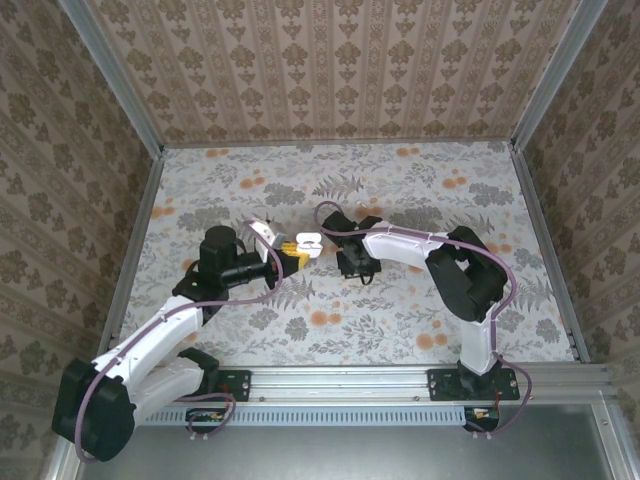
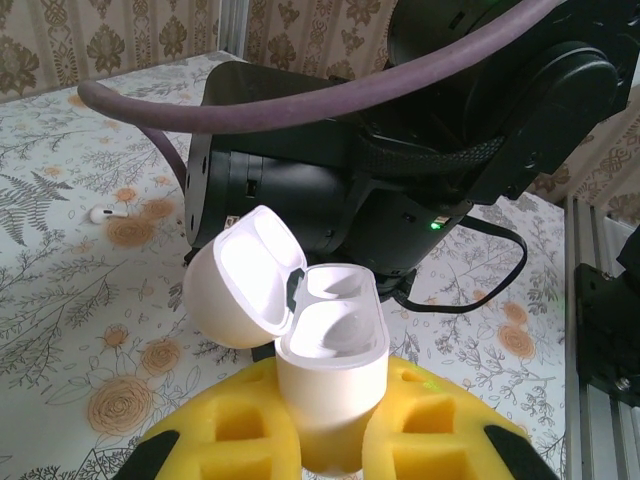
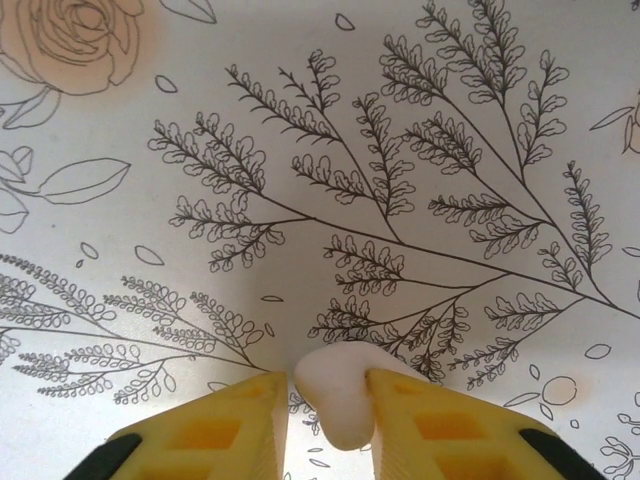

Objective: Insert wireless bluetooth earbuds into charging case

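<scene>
Floral table (image 1: pixel 400 330) carries both arms. Left gripper (image 2: pixel 325 440) is clamped on the upright case (image 2: pixel 335 350), lid open. Right gripper (image 3: pixel 325 425) brackets one earbud (image 3: pixel 340 395), long axis across the fingers, bulb between the tips; firm clamping cannot be confirmed. Second earbud (image 2: pixel 103 213) lies flat on the table.

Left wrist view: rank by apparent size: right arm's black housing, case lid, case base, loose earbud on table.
1. right arm's black housing
2-3. case lid and case base: about alike, unranked
4. loose earbud, tiny, though it also lies far from the camera
</scene>
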You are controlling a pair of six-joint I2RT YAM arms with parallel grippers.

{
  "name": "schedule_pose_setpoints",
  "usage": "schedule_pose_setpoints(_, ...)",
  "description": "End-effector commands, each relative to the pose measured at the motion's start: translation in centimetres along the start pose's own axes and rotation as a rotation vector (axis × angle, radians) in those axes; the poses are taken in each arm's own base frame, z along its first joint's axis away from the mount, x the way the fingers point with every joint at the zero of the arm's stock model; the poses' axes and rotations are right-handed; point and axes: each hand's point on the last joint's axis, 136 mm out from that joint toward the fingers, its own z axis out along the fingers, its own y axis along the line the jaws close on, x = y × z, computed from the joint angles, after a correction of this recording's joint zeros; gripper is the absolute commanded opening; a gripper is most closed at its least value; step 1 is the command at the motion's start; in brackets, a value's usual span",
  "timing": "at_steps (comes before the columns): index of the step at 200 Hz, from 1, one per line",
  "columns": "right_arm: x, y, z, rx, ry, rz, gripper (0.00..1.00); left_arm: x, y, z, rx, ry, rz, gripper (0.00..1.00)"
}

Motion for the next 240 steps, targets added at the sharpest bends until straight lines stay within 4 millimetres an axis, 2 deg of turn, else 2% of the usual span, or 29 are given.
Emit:
schedule_pose_setpoints(1,0.0,-0.5,0.0,0.043,-0.002,-0.007,0.24,0.2,-0.1,-0.3,-0.004,-0.002,0.023,0.0)
schedule_pose_setpoints(46,-0.7,-0.4,-0.9,0.034,-0.023,-0.028,0.18,0.3,-0.1,-0.3,-0.003,-0.002,0.023,0.0)
schedule_pose_setpoints(69,-1.0,-0.2,-2.0,0.0,-0.037,-0.019,0.15,0.4,-0.1,-0.4,-0.006,-0.002,0.027,0.0)
schedule_pose_setpoints(111,-1.8,0.9,-5.4,-0.252,-0.042,0.108,0.12,-0.3,-0.1,-0.5,-0.01,-0.044,0.069,0.0)
schedule_pose_setpoints(143,-2.5,1.7,-9.0,-0.465,-0.03,0.194,0.11,-1.0,0.3,-0.2,-0.021,-0.076,0.096,0.0)
schedule_pose_setpoints(186,-3.1,3.6,-15.0,-0.693,-0.024,0.229,0.1,-2.1,1.6,0.6,-0.05,-0.14,0.147,0.0)
schedule_pose_setpoints(211,-4.3,4.9,-19.3,-0.841,-0.081,0.251,0.1,-2.9,2.1,1.2,-0.051,-0.176,0.164,0.0)
schedule_pose_setpoints(240,-5.4,4.9,-23.1,-0.926,-0.163,0.281,0.1,-3.5,2.7,1.6,-0.058,-0.198,0.166,0.0)
